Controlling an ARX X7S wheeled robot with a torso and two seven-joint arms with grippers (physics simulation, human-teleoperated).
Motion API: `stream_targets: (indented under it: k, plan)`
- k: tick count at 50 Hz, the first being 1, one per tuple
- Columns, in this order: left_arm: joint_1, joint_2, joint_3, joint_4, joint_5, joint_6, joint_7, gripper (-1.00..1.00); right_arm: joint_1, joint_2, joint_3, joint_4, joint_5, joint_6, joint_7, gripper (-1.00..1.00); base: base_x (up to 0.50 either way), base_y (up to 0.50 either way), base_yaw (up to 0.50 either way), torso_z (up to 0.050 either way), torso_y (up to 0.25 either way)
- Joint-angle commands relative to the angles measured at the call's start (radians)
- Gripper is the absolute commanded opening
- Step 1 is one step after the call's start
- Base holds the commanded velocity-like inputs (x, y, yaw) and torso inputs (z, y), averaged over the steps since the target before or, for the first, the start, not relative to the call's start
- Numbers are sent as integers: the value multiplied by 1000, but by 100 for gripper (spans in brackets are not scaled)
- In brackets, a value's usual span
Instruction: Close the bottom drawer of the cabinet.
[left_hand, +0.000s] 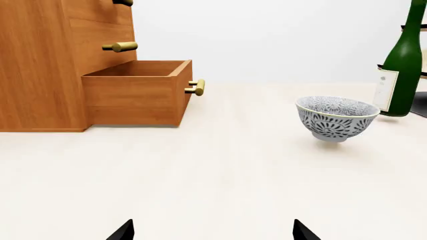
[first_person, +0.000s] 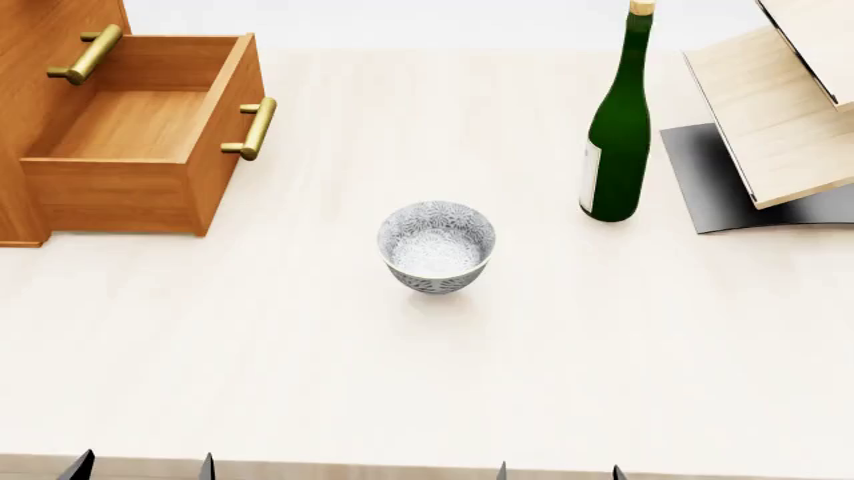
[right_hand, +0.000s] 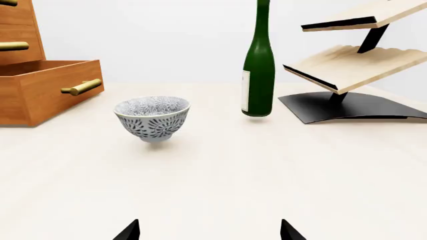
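Observation:
The cabinet (first_person: 40, 30) stands at the table's far left. Its bottom drawer (first_person: 134, 130) is pulled far out and looks empty, its brass bar handle (first_person: 254, 128) facing right. The drawer also shows in the left wrist view (left_hand: 137, 92) and the right wrist view (right_hand: 50, 87). My left gripper (first_person: 140, 468) is open and empty at the near table edge, well short of the drawer; in its wrist view (left_hand: 212, 231) only the fingertips show. My right gripper (first_person: 558, 472) is open and empty at the near edge too, as its wrist view (right_hand: 209, 231) shows.
A patterned bowl (first_person: 437, 246) sits mid-table. A green bottle (first_person: 618, 130) stands to the back right. Pale wooden boards on a dark base (first_person: 774, 120) stand at the far right. The upper drawer's brass handle (first_person: 86, 55) juts out above the open drawer.

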Motion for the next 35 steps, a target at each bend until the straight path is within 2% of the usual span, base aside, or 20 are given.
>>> stream_targets:
  k: [1, 25, 28, 35]
  plan:
    - [-4, -17, 21, -3, 2, -13, -28, 100, -3, 14, -22, -10, 4, 1, 31, 100, 0, 0, 0, 0, 0]
    - [-11, -82, 95, -38, 34, 23, -118, 100, -5, 70, -84, -23, 21, -9, 126, 100, 0, 0, 0, 0, 0]
    - [-12, -86, 71, 65, 9, -62, -126, 100, 7, 85, -101, -57, -31, 17, 152, 100, 0, 0, 0, 0, 0]
    - [-5, -114, 86, 246, 53, -155, -148, 100, 14, 105, -99, -259, 24, 176, 123, 100, 0, 0, 0, 0, 0]
